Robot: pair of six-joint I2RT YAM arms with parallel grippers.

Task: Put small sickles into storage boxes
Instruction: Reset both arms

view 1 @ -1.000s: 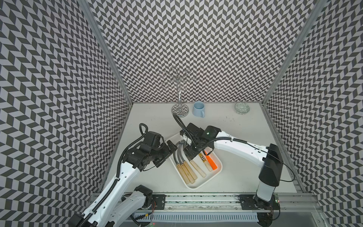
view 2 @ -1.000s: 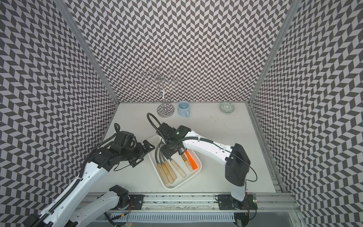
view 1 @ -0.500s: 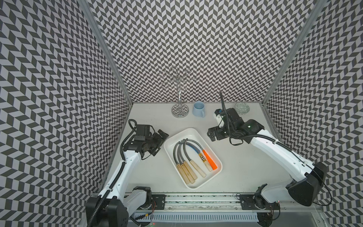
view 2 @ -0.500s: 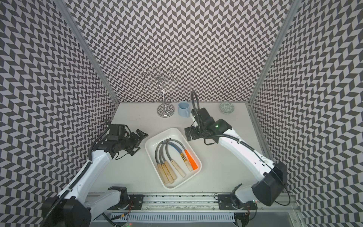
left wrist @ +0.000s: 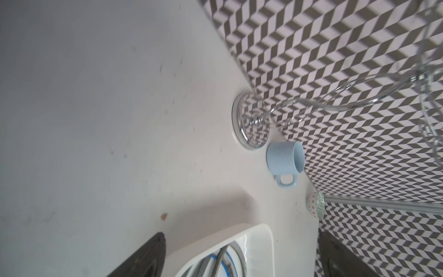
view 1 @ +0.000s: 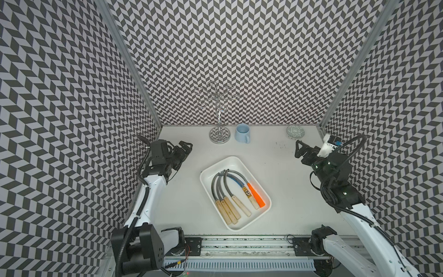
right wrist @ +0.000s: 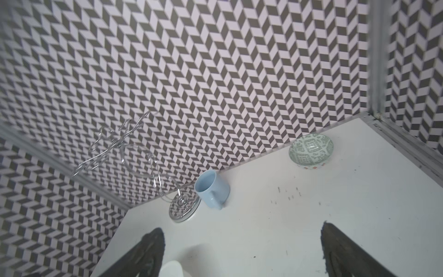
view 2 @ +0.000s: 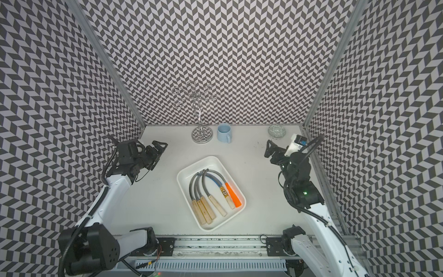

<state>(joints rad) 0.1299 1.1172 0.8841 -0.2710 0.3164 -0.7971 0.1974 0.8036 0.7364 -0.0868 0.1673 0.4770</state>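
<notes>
Left wrist view: tray (left wrist: 263, 239) cropped, sickles (left wrist: 221, 260) mostly cut off.

tray (view 1: 239, 166) on table (view 1: 275, 179), centre | sickles (view 1: 225, 211) in tray, side by side | stand (view 1: 219, 136), mug (view 1: 242, 136), bowl (view 1: 295, 132) along back edge, left to right | left gripper (view 1: 185, 147) left of tray, right gripper (view 1: 299, 150) right, both well apart

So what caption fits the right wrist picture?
Open right gripper facing a mug, a bowl and a wire stand along the back wall.

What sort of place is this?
Probably a robot test cell, not a kitchen: patterned walls enclose a white table, and a left arm and right arm stand on a rail at its front.
</notes>
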